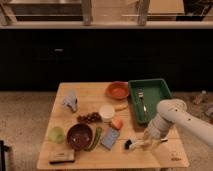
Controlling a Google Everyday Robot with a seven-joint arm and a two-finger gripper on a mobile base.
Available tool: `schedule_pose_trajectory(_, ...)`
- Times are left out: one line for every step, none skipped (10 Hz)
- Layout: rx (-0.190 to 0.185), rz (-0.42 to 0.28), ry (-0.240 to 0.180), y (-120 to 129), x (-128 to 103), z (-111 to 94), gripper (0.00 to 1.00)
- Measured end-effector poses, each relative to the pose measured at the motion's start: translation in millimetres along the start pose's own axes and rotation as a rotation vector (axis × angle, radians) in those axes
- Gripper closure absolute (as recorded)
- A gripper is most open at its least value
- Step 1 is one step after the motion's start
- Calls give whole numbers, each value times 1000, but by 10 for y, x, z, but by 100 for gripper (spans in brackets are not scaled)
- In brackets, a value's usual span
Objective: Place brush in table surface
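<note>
**Brush low over the near right of the wooden table**

The table surface (80, 97) is a light wooden top with visible plank grain, standing on a speckled stone-like floor (25, 120) in front of a long run of dark cabinets (100, 55) under a pale counter edge. The white arm comes in from the right, and the gripper (148, 142) sits low over the table's near right part. The brush (135, 144) lies roughly level there, its dark head pointing left and its pale handle running right under the gripper; it appears to be at or touching the wood, though contact cannot be confirmed. Whether the fingers are closed on the handle or parted cannot be told.

A green tray (162, 87) holding a fork (142, 97) sits at the far right, beside an orange bowl (118, 90). Nearer the middle are a white cup (107, 112), a dark bowl (79, 135) and a blue sponge (110, 138).
</note>
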Motion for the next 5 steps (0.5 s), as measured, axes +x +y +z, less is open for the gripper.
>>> schedule_pose_trajectory(9, 10, -2, -13, 7, -11, 20)
schedule_pose_trajectory(17, 28, -4, -14, 29, -33, 20)
schedule_pose_trajectory(31, 58, -11, -20, 68, -70, 20)
schedule_pose_trajectory(52, 88, -21, -35, 111, -118, 20)
schedule_pose_trajectory(74, 121, -39, -35, 183, -183, 20)
